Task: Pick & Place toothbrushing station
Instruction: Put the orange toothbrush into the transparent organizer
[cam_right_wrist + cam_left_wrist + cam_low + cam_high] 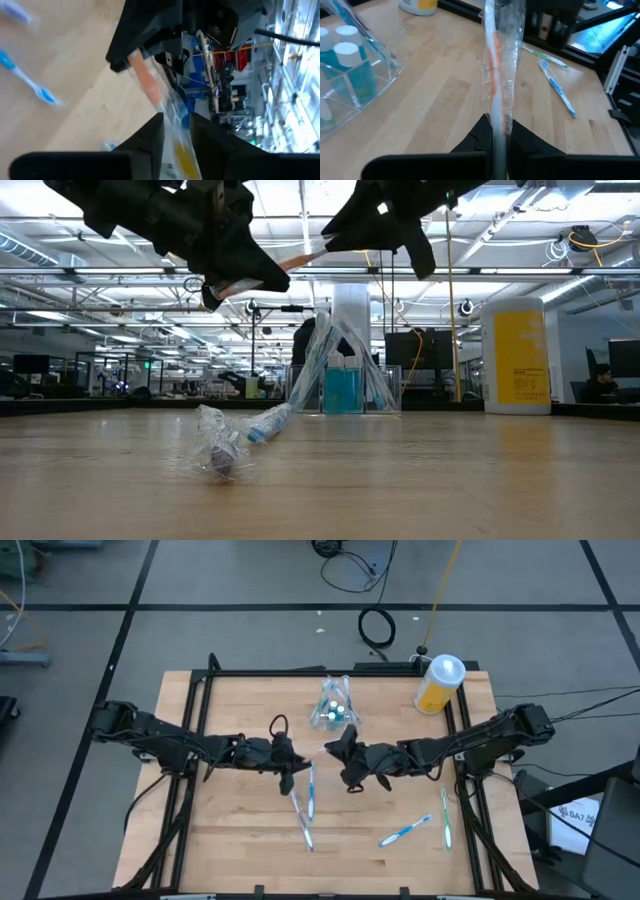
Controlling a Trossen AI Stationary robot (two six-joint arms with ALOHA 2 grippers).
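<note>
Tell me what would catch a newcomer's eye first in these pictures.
Most striking are the left claw and the right claw meeting above the middle of the table, only the left shut on one wrapped orange toothbrush held between them in the air. Behind them stands a clear organizer holding teal tubes and brushes, with a yellow bottle at the far right corner. Loose toothbrushes lie on the near side.

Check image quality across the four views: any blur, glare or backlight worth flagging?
High view: even light, sharp. Low view: bright ceiling lights leave both arms as dark silhouettes; the wrapped toothbrush on the table reads clearly. Left wrist view: the orange wrapped toothbrush in the left end effector is sharp, the clear organizer soft. Right wrist view: heavily blurred, the blue toothbrush smeared.
</note>
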